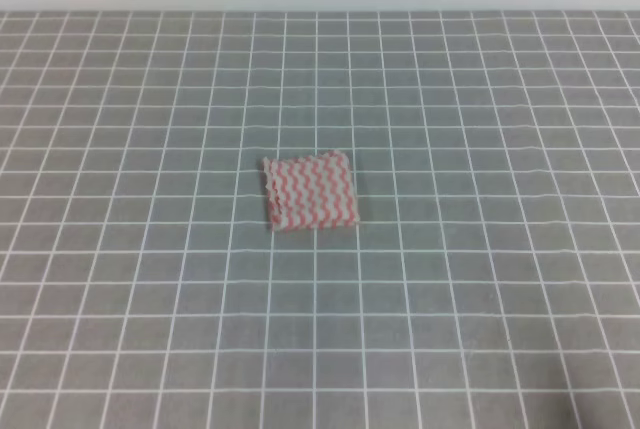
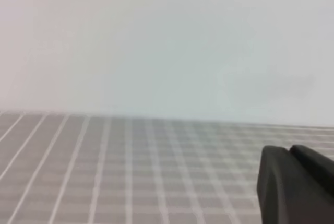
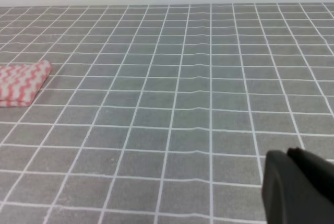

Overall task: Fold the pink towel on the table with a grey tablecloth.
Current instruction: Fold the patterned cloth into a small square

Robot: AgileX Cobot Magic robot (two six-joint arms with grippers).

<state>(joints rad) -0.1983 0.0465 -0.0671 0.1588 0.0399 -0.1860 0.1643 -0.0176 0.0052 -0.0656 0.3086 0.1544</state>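
The towel (image 1: 310, 192) is lying near the middle of the table (image 1: 480, 279), well apart from every edge, as a small compact rectangle. It looks already doubled: the right wrist view is showing a rounded, thickened edge on it (image 3: 22, 83), so more than one layer is being judged present.

Only a small dark part of one arm is being shown in the high view, at the bottom right edge. Only a dark part of the left gripper (image 2: 297, 185) is being caught at the lower right of its wrist view, aimed over the far table edge toward a pale wall (image 2: 167, 41); whether its jaws are apart or together cannot be told. The same is being noted for the right gripper (image 3: 300, 187): one dark piece, low right, over bare cloth, well apart from the towel; state cannot be told.

Step judged: either the fold is being finished with arms withdrawn, or a further fold is being prepared. If another fold is wanted, a free corner should be pinched through all layers, lifted low, carried across to the opposite edge, and released with edges aligned so the stack is not being dragged.

Materials: towel thin, soft, with pink-and-white wavy zigzag stripes, and a slightly scalloped left edge. Tablecloth grey, matt, ruled with thin white grid lines; faint ripples are being seen in the lines in the right wrist view.
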